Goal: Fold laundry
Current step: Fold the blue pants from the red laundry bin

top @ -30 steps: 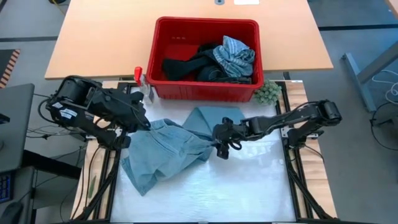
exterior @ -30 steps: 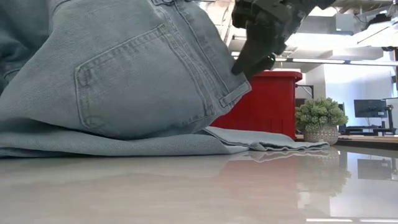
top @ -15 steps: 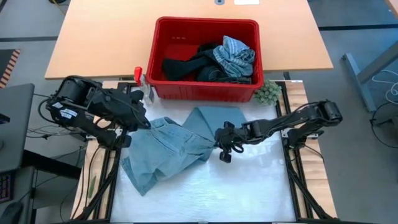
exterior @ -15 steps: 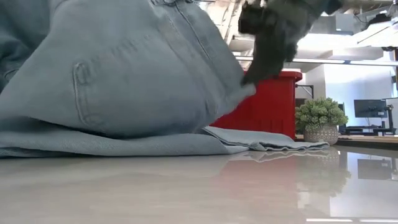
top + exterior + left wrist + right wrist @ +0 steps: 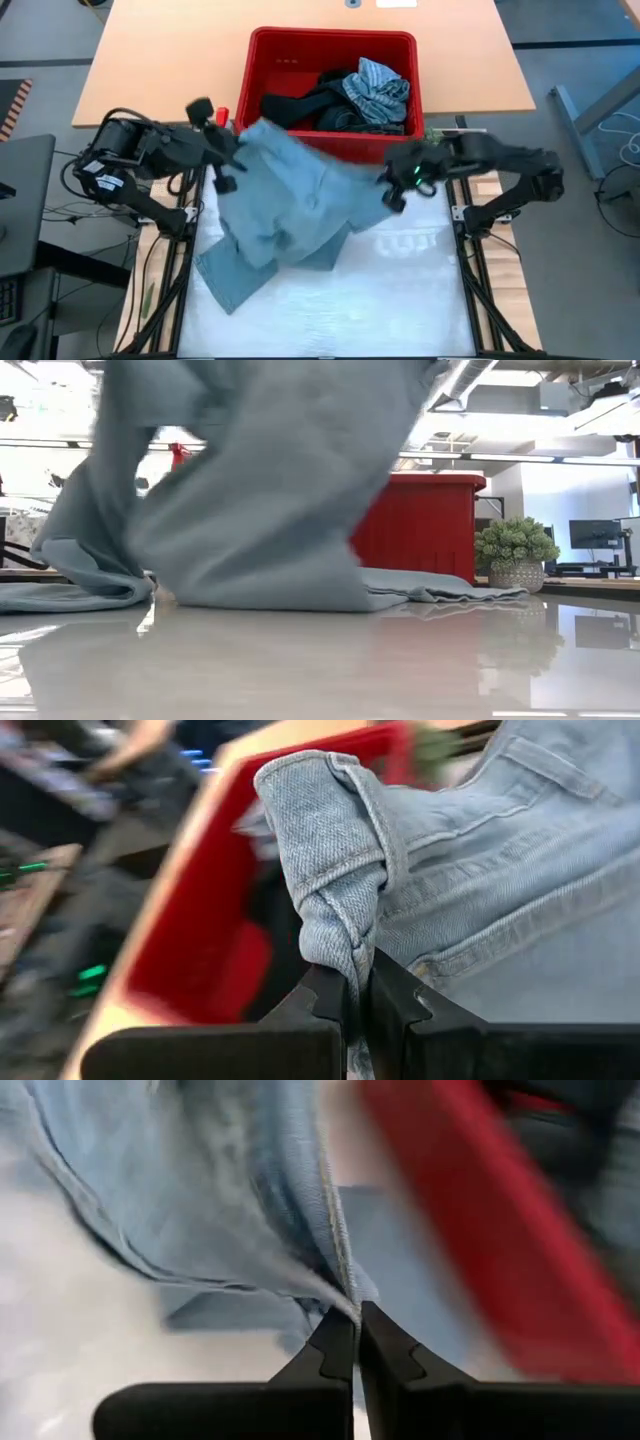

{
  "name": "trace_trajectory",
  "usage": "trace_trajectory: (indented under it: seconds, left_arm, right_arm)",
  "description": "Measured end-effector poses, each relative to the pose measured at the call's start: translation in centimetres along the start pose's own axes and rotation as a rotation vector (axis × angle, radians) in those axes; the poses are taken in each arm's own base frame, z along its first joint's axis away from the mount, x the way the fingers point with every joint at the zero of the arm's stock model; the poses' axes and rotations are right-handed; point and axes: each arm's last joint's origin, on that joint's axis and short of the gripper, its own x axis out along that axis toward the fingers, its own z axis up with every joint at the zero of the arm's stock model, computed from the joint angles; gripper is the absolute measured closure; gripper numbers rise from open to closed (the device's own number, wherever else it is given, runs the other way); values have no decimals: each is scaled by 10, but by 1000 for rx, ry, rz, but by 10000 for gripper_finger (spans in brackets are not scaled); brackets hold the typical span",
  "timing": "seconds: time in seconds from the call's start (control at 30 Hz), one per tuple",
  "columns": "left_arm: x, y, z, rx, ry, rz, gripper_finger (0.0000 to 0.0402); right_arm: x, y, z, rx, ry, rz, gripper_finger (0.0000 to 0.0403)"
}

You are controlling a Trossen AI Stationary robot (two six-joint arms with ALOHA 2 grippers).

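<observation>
Both arms lift the light blue jeans [image 5: 290, 195]: the left end effector [image 5: 358, 995] pinches the waistband, the right end effector [image 5: 355, 1342] clamps another edge. The denim stretches between them, legs trailing below onto the worktop [image 5: 400, 300].

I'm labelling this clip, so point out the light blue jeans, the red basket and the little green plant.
light blue jeans [image 5: 290, 190], high view, middle of the lifted denim.
red basket [image 5: 330, 36], high view, far rim.
green plant [image 5: 515, 543], low view, leafy top.
</observation>
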Motion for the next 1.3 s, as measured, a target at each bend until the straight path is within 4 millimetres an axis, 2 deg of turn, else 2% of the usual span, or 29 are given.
trace_trajectory:
  seconds: [0.1, 0.2, 0.3, 0.4, 0.47, 0.57, 0.77, 0.9, 1.0, 1.1, 1.2, 1.3]
  left_arm:
    - [7, 9, 5, -9, -24, 51, 401]
    - [12, 15, 10, -16, -76, 6, 401]
    - [16, 17, 10, -25, -101, -108, 401]
    - [23, 10, 6, -47, -51, -245, 401]
    - [33, -4, 1, -48, 14, -320, 401]
    - [49, -37, -14, -24, 101, -419, 401]
    - [86, -115, -75, 8, 195, -478, 401]
    - [95, -150, -116, -34, 157, -462, 401]
    - [94, -168, -140, -64, 128, -463, 401]
    - [89, -179, -153, -87, 102, -490, 401]
    - [81, -183, -157, -80, 86, -524, 401]
    - [67, -181, -150, -64, 31, -579, 401]
  right_arm:
    - [-13, -25, 3, 134, 36, -100, 376]
    - [-12, -40, 3, 269, 101, -81, 376]
    - [0, -39, 1, 356, 192, -19, 376]
    - [18, -29, -6, 340, 296, -22, 375]
    - [34, -19, -14, 296, 356, -37, 368]
    - [62, -2, -29, 205, 406, -38, 362]
    - [117, 25, -70, 177, 463, 62, 366]
    - [142, 36, -92, 178, 470, 166, 358]
    - [146, 44, -99, 151, 451, 207, 339]
    - [141, 51, -98, 58, 442, 242, 313]
    - [130, 58, -96, -39, 446, 270, 279]
    - [117, 64, -92, -113, 440, 296, 240]
